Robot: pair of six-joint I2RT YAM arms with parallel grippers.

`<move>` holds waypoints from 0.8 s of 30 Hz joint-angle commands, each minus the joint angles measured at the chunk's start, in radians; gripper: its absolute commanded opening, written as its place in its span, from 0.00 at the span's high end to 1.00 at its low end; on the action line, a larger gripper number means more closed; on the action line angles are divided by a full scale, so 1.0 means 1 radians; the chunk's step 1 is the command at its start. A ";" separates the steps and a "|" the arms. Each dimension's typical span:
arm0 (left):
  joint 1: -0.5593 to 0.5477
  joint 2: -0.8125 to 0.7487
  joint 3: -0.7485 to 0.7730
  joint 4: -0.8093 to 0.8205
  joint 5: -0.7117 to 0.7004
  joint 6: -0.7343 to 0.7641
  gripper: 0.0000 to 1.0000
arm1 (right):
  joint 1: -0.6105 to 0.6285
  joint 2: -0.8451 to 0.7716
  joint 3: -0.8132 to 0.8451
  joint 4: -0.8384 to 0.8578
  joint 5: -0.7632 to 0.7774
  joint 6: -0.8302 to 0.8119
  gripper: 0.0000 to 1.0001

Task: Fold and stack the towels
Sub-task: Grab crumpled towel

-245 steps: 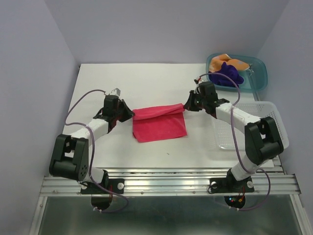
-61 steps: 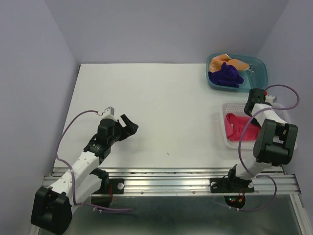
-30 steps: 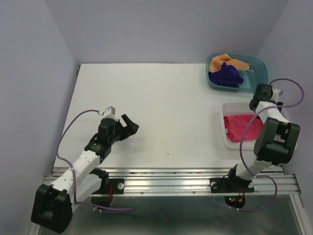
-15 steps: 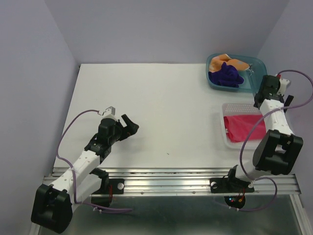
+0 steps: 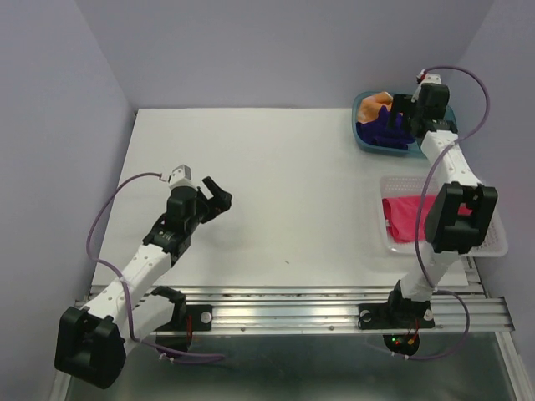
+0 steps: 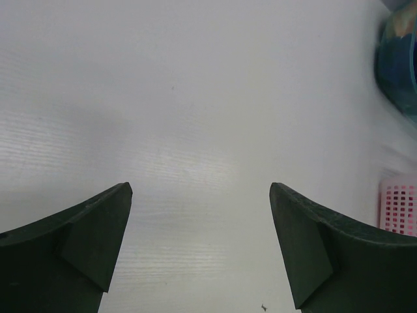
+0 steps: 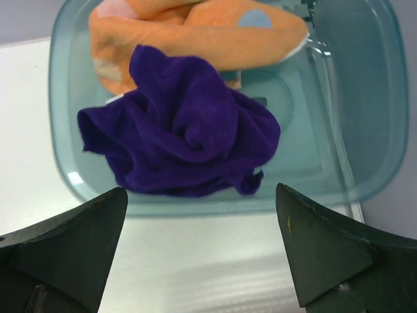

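Observation:
The pink-red towel [image 5: 404, 219] lies folded in the white basket [image 5: 495, 245] at the right. The dark purple towel [image 7: 182, 130] [image 5: 386, 130] sits crumpled in the teal bin [image 7: 384, 130] [image 5: 446, 134], with the orange dotted towel [image 7: 195, 29] [image 5: 374, 105] behind it. My right gripper [image 7: 201, 190] [image 5: 402, 114] hovers open over the bin's near rim, just short of the purple towel, holding nothing. My left gripper [image 5: 217, 192] [image 6: 201, 187] is open and empty above bare table at the left.
The white table [image 5: 276, 184] spreads between the arms. In the left wrist view the teal bin [image 6: 399, 59] and the pink-filled basket [image 6: 399, 208] show at the right edge. Lilac walls close in the sides and back.
My right arm has swung from over the white basket back to the teal bin, its jaws opening wide. The pink-red towel stays in the basket. The left arm has shifted slightly.

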 commanded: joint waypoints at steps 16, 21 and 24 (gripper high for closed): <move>0.000 0.191 0.238 -0.025 -0.154 0.066 0.01 | -0.002 0.534 0.606 0.002 -0.055 -0.098 0.99; 0.000 0.141 0.233 -0.031 -0.145 0.071 0.01 | 0.009 0.372 0.569 -0.013 -0.239 -0.027 0.99; 0.000 0.084 0.215 -0.034 -0.131 0.066 0.01 | 0.090 0.261 0.515 -0.003 -0.215 -0.067 0.99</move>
